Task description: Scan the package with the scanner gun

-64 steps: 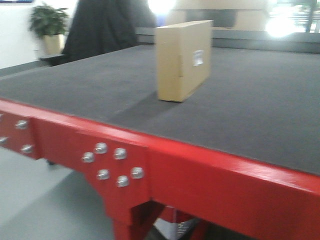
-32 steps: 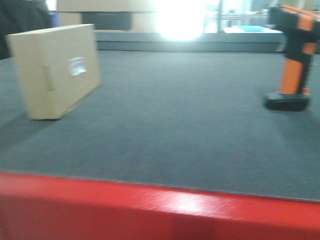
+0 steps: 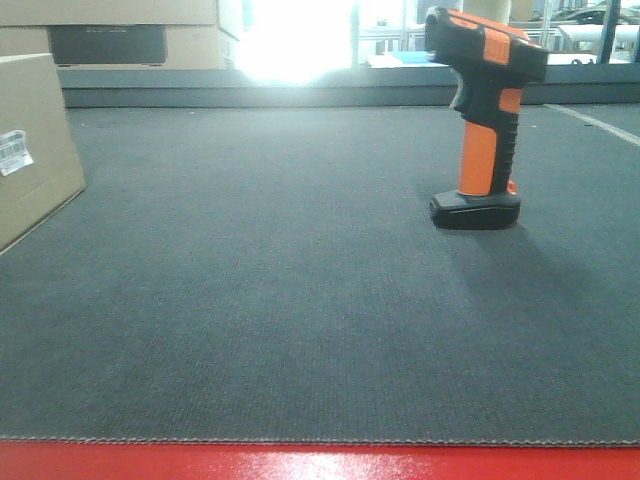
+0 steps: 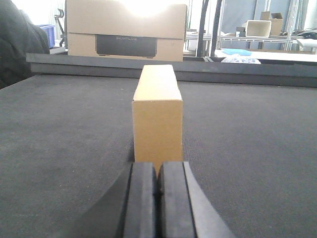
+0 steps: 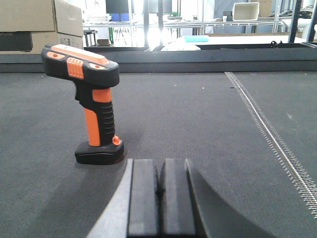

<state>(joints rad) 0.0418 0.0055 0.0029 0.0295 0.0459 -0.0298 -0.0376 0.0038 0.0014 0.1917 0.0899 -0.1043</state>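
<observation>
One package (image 4: 157, 124) stood on the one table (image 3: 300, 300), with one white label (image 3: 14, 152) on it. There was one scanner gun (image 3: 483, 120). Two grippers showed, the left gripper (image 4: 157, 171) and the right gripper (image 5: 158, 181) (one per wrist view). Two larger cardboard boxes (image 4: 79, 44) sat stacked behind.

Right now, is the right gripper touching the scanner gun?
Apart. In the front view the scanner gun stands alone with bare mat all round; the right wrist view shows the right gripper short of its base.
</observation>
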